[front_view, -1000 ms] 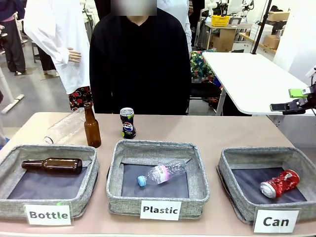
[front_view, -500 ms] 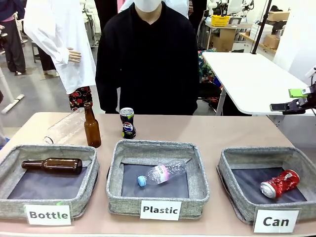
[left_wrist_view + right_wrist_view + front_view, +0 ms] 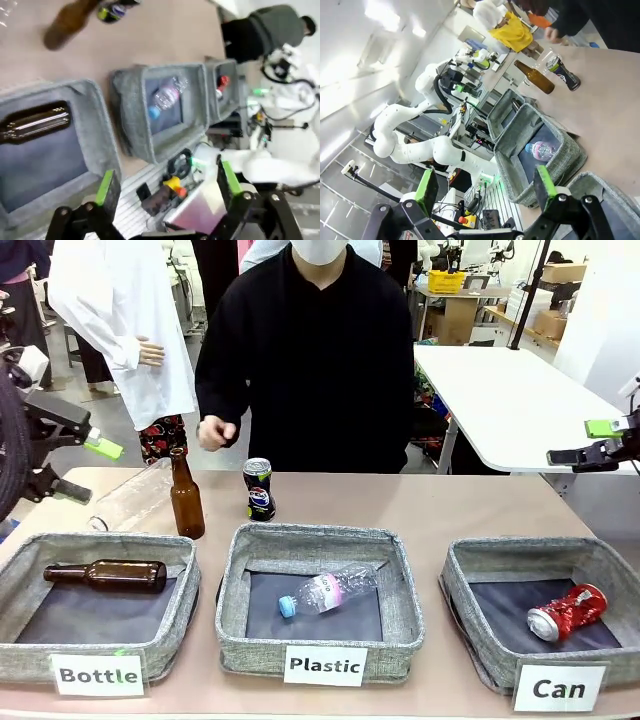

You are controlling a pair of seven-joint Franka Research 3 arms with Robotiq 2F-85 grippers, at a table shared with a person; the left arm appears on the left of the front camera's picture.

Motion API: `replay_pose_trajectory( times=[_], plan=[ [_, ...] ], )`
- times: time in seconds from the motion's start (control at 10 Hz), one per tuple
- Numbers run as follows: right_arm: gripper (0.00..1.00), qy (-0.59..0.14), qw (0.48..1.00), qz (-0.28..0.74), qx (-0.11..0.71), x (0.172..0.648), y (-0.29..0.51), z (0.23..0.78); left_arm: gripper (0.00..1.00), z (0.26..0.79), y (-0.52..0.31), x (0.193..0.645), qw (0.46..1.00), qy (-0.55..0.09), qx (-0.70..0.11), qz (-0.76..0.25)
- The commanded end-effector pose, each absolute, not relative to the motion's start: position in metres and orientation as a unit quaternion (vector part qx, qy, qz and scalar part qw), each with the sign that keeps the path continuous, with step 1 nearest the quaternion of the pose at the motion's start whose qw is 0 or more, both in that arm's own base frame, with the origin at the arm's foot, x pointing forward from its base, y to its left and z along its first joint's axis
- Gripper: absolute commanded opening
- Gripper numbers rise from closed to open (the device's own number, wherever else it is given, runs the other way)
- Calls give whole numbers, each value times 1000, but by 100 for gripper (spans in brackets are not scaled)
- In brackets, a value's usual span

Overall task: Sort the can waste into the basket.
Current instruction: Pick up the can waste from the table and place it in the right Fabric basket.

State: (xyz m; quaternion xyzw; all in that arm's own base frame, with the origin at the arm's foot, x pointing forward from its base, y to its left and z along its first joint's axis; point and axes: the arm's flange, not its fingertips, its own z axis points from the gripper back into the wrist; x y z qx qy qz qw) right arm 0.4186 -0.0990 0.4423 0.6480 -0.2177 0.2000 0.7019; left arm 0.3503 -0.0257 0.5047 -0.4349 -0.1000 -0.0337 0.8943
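1. Can waste is found in two places. The red dented can [image 3: 567, 611] is seen lying on its side inside the basket [image 3: 520, 551] labelled "Can", at the near right of the table [image 3: 450, 510], so that half is judged done.
2. In the same near row, the "Plastic" basket [image 3: 237, 580] is seen holding a clear bottle [image 3: 328, 591], and the "Bottle" basket [image 3: 18, 572] holding a brown bottle [image 3: 108, 575] laid flat.
3. Behind the middle basket, the black-blue Pepsi can [image 3: 259, 489] is seen upright on the table, well apart from its own basket. It is judged to be what remains to be sorted.
4. An upright brown bottle [image 3: 186, 497] is seen near the Pepsi can on its left, with a clear plastic bottle [image 3: 135, 498] lying past that.
5. The left gripper [image 3: 85, 470] is seen at the left edge above the table, its fingers spread as wide as they go, with nothing held. The right gripper [image 3: 582, 441] is seen at the right edge, likewise wide open and empty, well apart from the Pepsi can.
6. At the far side, the person's hand [image 3: 213, 432] is seen above and behind the upright bottle.
7. Several risks are judged likely:
   - The tall bottle could be knocked over by a wide-open finger if the Pepsi can is approached from the left.
   - The hand could be met in the same space.
   - The Pepsi can could be tipped and sent rolling by an off-centre grip.
   - It could be let go too soon over the "Plastic" basket, which may lie under the carry.
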Motion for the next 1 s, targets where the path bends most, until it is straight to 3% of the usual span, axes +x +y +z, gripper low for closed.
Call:
replay_pose_trajectory(
  times=[0.0,0.1,0.2,0.4,0.5,0.7,0.9],
  plan=[
    [100,-226,694,198,655,419,-99,445,100,506,-27,354,902,-114,-416,-25],
    [100,-226,694,198,655,419,-99,445,100,502,-22,401,914,-121,-380,78],
    [100,-226,694,198,655,419,-99,445,100,496,-17,443,916,-105,-372,106],
    [100,-226,694,198,655,419,-99,445,100,501,16,476,907,-99,-389,126],
    [100,-226,694,198,655,419,-99,445,100,510,43,473,906,-89,-396,123],
    [100,-226,694,198,655,419,-99,445,100,523,106,422,880,-72,-464,78],
    [100,-226,694,198,655,419,-99,445,100,522,159,371,854,-102,-505,77]
  ],
)
